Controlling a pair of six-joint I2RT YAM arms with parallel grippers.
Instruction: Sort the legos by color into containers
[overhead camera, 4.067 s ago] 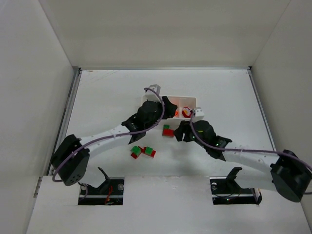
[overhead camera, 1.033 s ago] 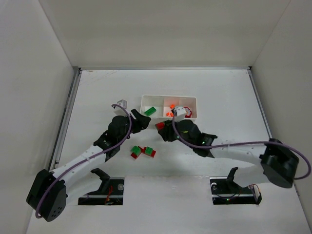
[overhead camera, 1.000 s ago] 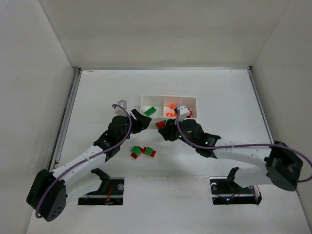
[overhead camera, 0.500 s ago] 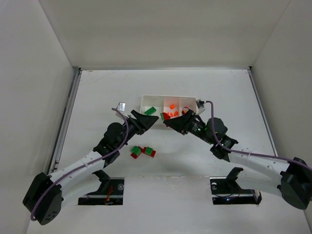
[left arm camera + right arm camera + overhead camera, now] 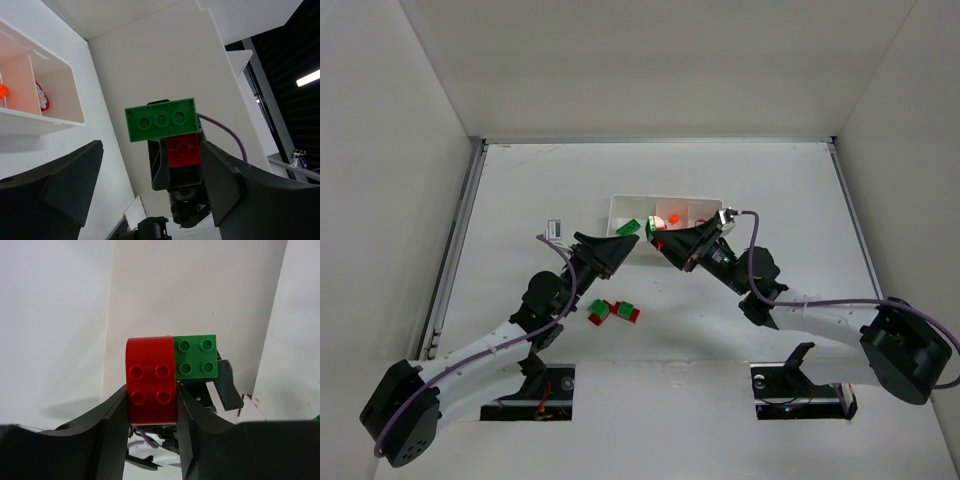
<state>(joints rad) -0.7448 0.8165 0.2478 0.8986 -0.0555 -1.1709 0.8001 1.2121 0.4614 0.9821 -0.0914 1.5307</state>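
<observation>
Overhead the light was bright, even and white, with only faint soft shadows on the table [image 5: 520,190]. The left wrist view's dark background held a glaring strip light [image 5: 310,78]. The near fingers [image 5: 75,440] were dark and slightly soft.

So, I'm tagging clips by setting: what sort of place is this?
Probably a robot test booth: white panels around a table, left arm and right arm mounted at its near edge, toy bricks near a tray.

Top external: high behind the bases, staring down on the whole worktop [image 5: 540,180] | left wrist: low, tilted up between the left fingers [image 5: 50,190], tray [image 5: 55,95] at 9 o'clock | right wrist: tight in, sighting along the right fingers [image 5: 100,425] | all three share the red-green brick [image 5: 161,120], dead centre
</observation>
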